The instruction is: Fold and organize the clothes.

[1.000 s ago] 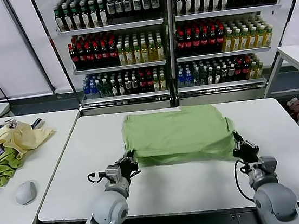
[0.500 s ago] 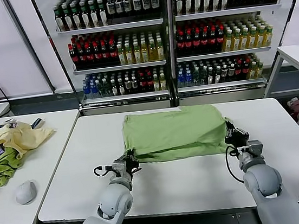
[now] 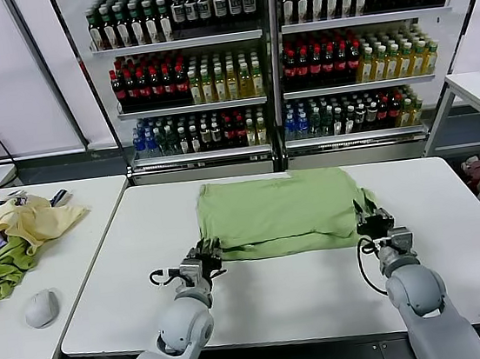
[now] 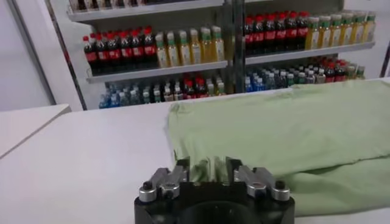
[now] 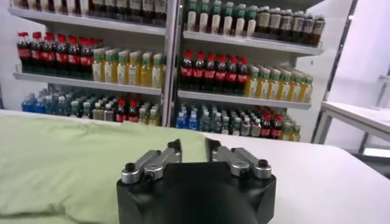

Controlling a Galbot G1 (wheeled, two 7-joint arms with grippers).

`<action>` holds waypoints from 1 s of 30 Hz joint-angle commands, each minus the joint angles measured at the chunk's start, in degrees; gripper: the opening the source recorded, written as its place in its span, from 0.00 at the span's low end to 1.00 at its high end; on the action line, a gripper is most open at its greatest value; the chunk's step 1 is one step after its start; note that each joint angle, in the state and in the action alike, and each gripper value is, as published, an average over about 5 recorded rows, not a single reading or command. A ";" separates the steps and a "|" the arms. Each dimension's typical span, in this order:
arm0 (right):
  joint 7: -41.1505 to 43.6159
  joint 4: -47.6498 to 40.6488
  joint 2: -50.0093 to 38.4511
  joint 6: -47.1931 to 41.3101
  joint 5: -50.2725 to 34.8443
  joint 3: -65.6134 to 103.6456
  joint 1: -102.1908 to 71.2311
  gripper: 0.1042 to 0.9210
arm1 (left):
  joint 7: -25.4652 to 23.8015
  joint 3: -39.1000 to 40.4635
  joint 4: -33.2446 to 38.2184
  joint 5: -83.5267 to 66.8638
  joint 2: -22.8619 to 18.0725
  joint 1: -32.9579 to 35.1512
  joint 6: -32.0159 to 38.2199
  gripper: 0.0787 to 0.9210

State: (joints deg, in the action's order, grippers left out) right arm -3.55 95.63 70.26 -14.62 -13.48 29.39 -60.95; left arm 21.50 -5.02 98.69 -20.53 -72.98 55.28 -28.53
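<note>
**Both grippers at the near corners of the shirt**

I have the light green shirt (image 3: 277,212) lying flat across the far half of the white table (image 3: 306,289), its near edge doubled over into a thicker band. My left gripper (image 3: 204,256) sits low at the near left corner of that band — in the left wrist view its fingers (image 4: 183,170) are spread with the fabric edge just ahead of them, and I see a strip of cloth between the tips, but I cannot tell whether they are pinching it. My right gripper (image 3: 370,217) is at the near right corner; from the right wrist view its fingers (image 5: 172,152) stand parted and the shirt spreads out just beyond and to one side of them, with bare tabletop on the other side. Nothing is visibly clamped there.

Beyond both sets of fingers stand the shelves of bottles (image 3: 269,58). Well off to my left, on a separate side table (image 3: 82,251), lies a heap of yellow and green cloth (image 3: 19,233) with a computer mouse (image 3: 40,307) nearer to me.
</note>
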 commanded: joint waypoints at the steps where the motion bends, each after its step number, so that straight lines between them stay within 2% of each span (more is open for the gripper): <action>1: -1.22 1.44 -0.07 0.05 -1.74 3.08 -5.32 0.56 | 1.01 -0.39 2.41 -0.13 0.21 4.37 1.06 0.60; 8: -2.22 -0.79 1.06 -3.74 -2.94 1.56 -4.90 0.80 | 1.13 -0.66 -0.75 -2.28 -0.07 2.62 1.25 0.83; 11: -2.43 -1.60 1.54 -5.53 -3.29 0.75 -3.96 0.86 | 1.29 -0.52 -2.51 -2.80 -0.52 1.15 0.97 0.87; 13: -2.54 -2.06 1.56 -6.27 -3.69 0.06 -3.44 0.86 | 1.37 -0.33 -3.53 -3.12 -0.70 0.44 0.81 0.88; 15: -2.56 -2.28 1.51 -6.56 -3.88 -0.63 -3.23 0.83 | 1.42 -0.14 -4.29 -3.45 -0.78 0.02 0.66 0.88; 18: -2.44 -2.40 1.54 -6.46 -3.81 -1.18 -3.24 0.74 | 1.75 -0.04 -5.10 -4.16 -0.88 -0.41 -0.02 0.81; 30: -1.18 -2.38 1.38 -4.77 -3.17 -1.10 -3.90 0.31 | 2.35 -0.03 -5.99 -6.54 -0.85 -0.86 -2.19 0.41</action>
State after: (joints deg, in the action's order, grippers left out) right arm -4.92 93.57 71.42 -19.15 -16.36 28.86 -64.55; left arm 23.53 -5.12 93.86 -25.81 -73.71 54.61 -29.60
